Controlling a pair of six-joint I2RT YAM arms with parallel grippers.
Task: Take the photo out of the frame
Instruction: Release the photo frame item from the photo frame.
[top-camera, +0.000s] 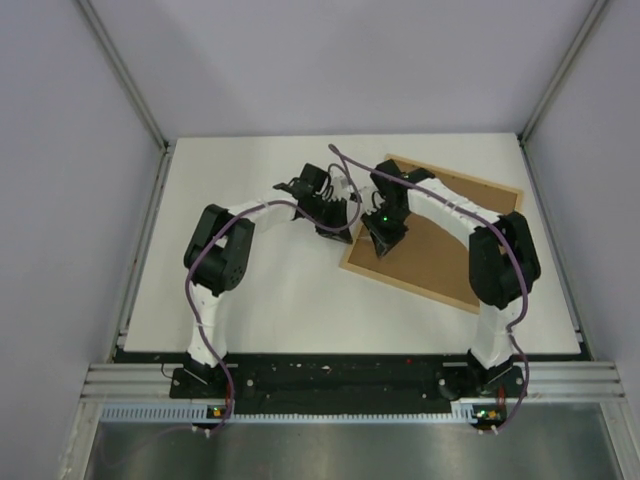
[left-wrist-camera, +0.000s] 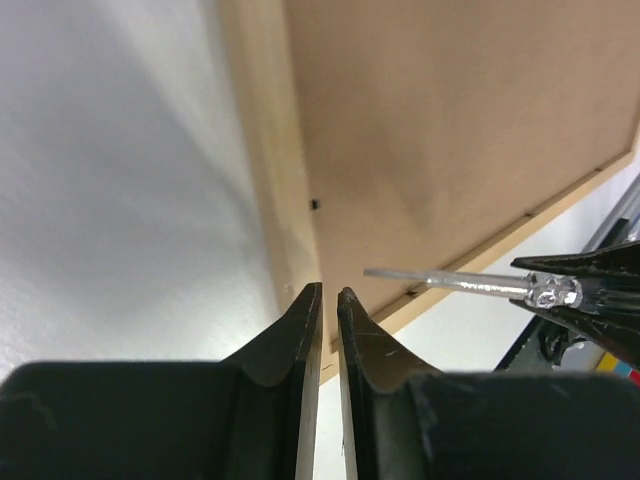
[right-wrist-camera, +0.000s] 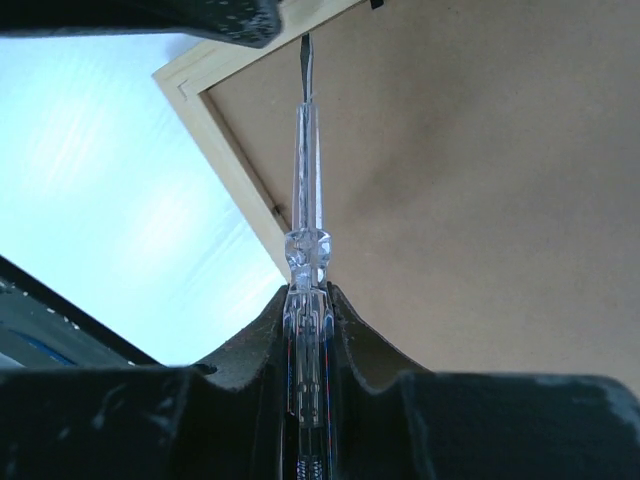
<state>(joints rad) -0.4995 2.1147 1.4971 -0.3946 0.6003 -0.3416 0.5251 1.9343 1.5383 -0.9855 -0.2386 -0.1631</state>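
Though face-down, frame (right-wrist-camera: 480, 200) under right pincer's (right-wrist-camera: 305, 295) screwdriver (right-wrist-camera: 303, 170)

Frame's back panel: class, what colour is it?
Back panel: plain brown, bordered by a light-wood rim; clearest in the right wrist view.

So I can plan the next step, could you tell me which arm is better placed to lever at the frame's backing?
Probably the right: the right gripper holds the screwdriver, its tip at the inner edge of the frame. The left gripper carries no tool.
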